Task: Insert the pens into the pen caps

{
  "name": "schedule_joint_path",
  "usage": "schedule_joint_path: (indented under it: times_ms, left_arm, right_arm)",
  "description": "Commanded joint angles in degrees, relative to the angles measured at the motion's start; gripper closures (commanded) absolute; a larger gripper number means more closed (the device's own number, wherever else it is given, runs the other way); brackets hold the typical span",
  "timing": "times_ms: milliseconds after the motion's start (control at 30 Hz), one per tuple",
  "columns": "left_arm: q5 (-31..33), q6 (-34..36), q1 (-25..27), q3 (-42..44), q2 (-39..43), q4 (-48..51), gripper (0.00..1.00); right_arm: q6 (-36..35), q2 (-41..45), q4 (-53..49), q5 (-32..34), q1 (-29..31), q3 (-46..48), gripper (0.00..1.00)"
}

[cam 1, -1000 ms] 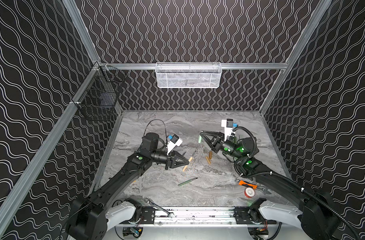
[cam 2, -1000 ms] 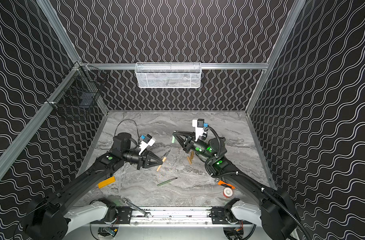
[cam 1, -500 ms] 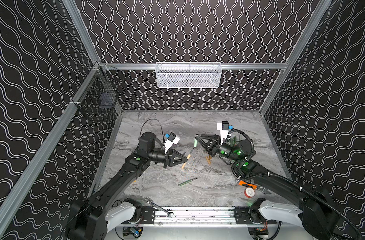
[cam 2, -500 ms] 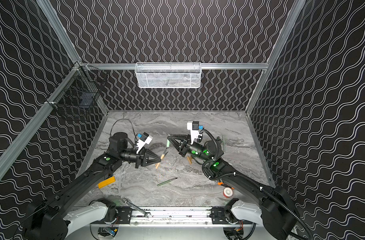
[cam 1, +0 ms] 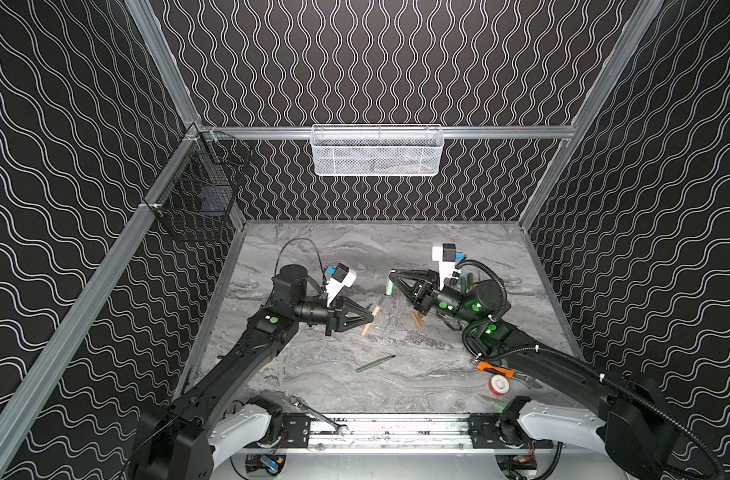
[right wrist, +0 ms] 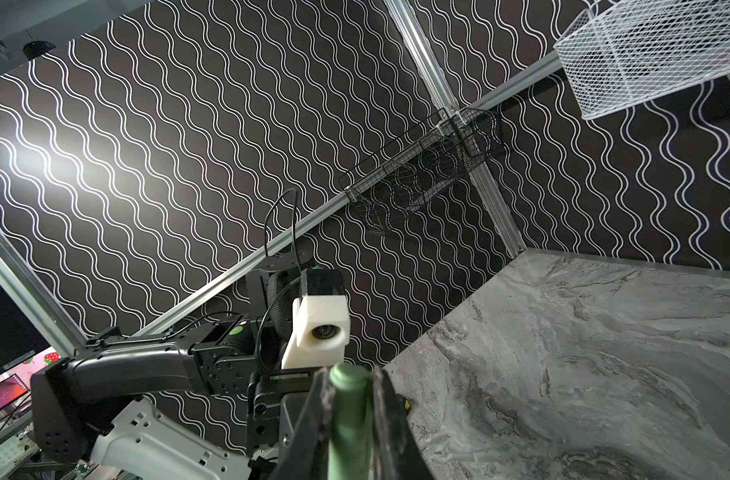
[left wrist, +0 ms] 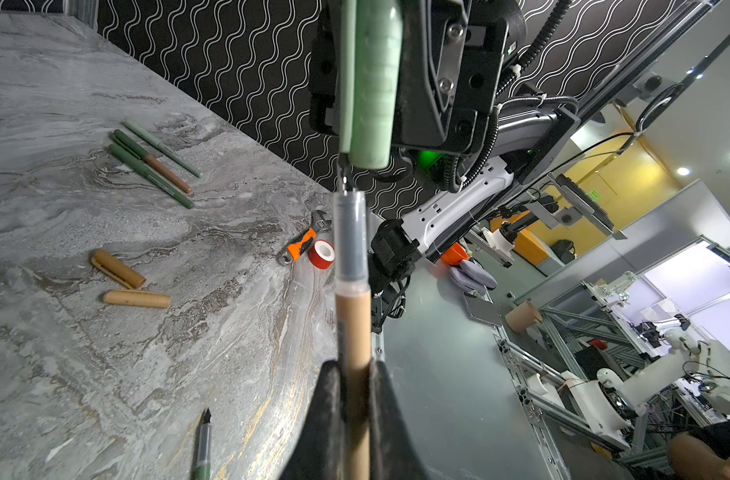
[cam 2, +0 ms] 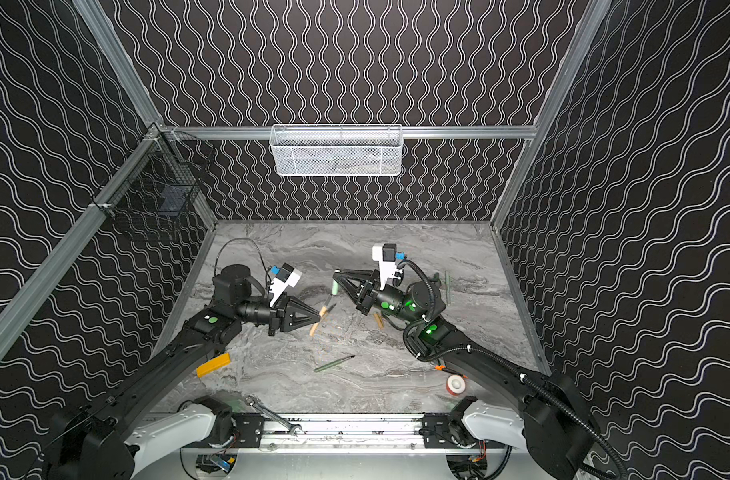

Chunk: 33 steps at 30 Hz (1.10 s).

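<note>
Above the desk [cam 1: 396, 245], we see left end effector [cam 1: 370, 319] gripping tan pen [left wrist: 353, 324], right end effector [cam 1: 392, 277] gripping pale green cap [left wrist: 373, 83].

Left of centre, the left gripper [cam 1: 370, 319] held a pen [left wrist: 354, 332], its tip just beside the cap [cam 1: 389, 286] in the right gripper [cam 1: 393, 275], right of centre. Two caps [cam 1: 416, 320] lay on the table [cam 1: 355, 249] under the right gripper; three pens [left wrist: 152, 162] lay farther right, behind the arm. A loose pen [cam 1: 375, 363] lay near of centre. Tape [cam 1: 499, 384] and a tool [cam 1: 490, 368] sat near right, a wrench [cam 1: 313, 412] at the near edge.
</note>
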<state>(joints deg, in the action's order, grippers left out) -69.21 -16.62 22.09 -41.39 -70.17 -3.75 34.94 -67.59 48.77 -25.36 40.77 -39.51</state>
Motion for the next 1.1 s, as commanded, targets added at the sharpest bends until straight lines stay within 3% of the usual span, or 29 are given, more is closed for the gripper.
schedule_joint_path:
  times_ms: [0, 1067]
  left_arm:
    - [-1.04, -1.66, -0.45, 0.26, 0.45, -4.72, 1.00]
    - [-1.89, -7.04, -2.49, 2.36, 2.36, -13.13, 1.00]
  right_arm:
    - [0.46, 0.09, 1.76, 0.99, 0.19, 0.44, 0.85]
    - [6.93, -6.18, 15.06, 5.32, 3.59, 3.76, 0.85]
